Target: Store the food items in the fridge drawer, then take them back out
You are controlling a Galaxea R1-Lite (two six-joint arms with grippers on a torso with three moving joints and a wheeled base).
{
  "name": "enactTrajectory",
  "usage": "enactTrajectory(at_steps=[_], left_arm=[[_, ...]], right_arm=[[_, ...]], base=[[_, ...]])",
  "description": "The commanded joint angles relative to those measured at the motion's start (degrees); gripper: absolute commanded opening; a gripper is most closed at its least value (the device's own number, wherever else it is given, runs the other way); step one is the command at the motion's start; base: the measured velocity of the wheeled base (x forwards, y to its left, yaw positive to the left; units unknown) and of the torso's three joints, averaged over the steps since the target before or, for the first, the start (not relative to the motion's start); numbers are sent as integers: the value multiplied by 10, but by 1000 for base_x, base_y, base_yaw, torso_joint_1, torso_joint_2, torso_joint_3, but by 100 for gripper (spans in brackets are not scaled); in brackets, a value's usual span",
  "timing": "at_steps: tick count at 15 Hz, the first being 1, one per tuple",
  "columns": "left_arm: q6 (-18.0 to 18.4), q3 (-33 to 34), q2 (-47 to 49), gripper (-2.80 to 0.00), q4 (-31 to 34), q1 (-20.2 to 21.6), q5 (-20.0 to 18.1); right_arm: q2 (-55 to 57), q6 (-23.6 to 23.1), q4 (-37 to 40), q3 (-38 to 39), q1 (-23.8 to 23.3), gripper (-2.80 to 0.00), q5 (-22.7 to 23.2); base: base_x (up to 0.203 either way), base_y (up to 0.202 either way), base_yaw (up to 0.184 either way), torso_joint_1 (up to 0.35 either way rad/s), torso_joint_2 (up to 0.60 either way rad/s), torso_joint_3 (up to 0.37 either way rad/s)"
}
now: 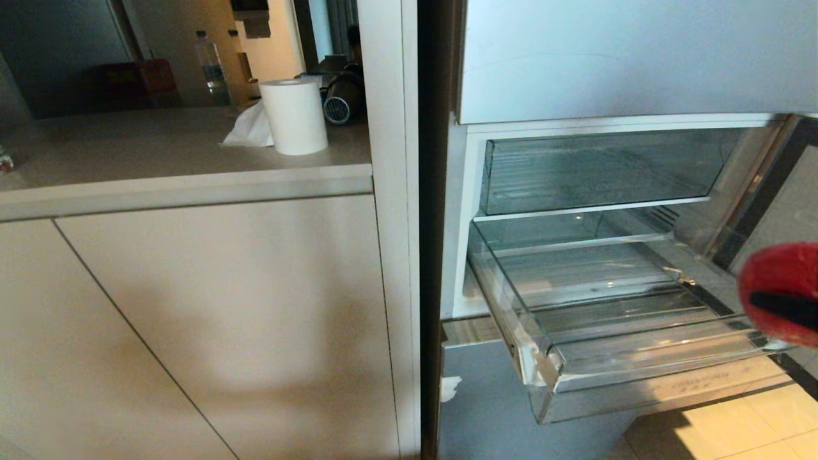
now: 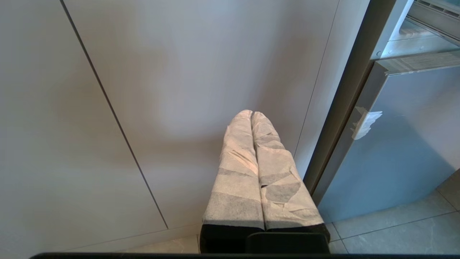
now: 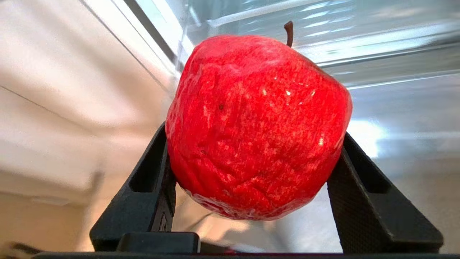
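Right now you are either carrying food in for storage or bringing it out; with nothing lying in the fridge drawer (image 1: 613, 332), I cannot tell which for certain. Your right gripper (image 3: 253, 169) is clamped on a red apple (image 3: 257, 126), its two black fingers (image 3: 154, 190) pressing the fruit's flanks and the stem pointing away from the wrist. In the head view the apple (image 1: 781, 291) shows only at the right edge, just beside the drawer's right front corner and above its rim, not yet over the ribbed bottom. The drawer stands pulled out below a second clear bin (image 1: 594, 169) that is pushed in. Your left gripper (image 2: 251, 117) is idle with its wrapped fingers together, pointing at the cabinet front (image 2: 172, 90) beside the fridge. If you are storing, the next move calls for bringing the apple leftward over the open drawer, clearing the side wall and front lip, then lowering it near the bottom before you let go, since a round fruit will likely roll along the ribs. The second food item is not in view.
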Motion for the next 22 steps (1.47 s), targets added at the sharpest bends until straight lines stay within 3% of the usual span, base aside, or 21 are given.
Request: enactTrajectory(at_steps=[1,5,8,9,11,17,22], left_arm=[[0,0,-1,-280,1,0,0],[0,0,-1,-280,0,0,0],[0,0,-1,-280,0,0,0],[0,0,-1,-280,0,0,0],[0,0,-1,-280,0,0,0],[0,0,-1,-280,0,0,0],[0,0,-1,-280,0,0,0]], right_arm=[[-198,-55,-16,140,-33,-280,-7],[-330,-195,-144,383,-103,-280,-8],[-457,-240,-122,434,-125,-280,-10],[-487,-234,-110,435,-129,-280,-13],[-494,-180,-90,435,-135,-280,-31],[-494,-173,-88,435,-135,-280,-48],[-494,-172,-88,436,-135,-280,-48]], base=[[0,0,0,0,0,0],[0,0,0,0,0,0],[0,0,0,0,0,0],[0,0,0,0,0,0],[0,0,0,0,0,0],[1,1,-9,1,0,0],[2,8,-162,2,2,2]])
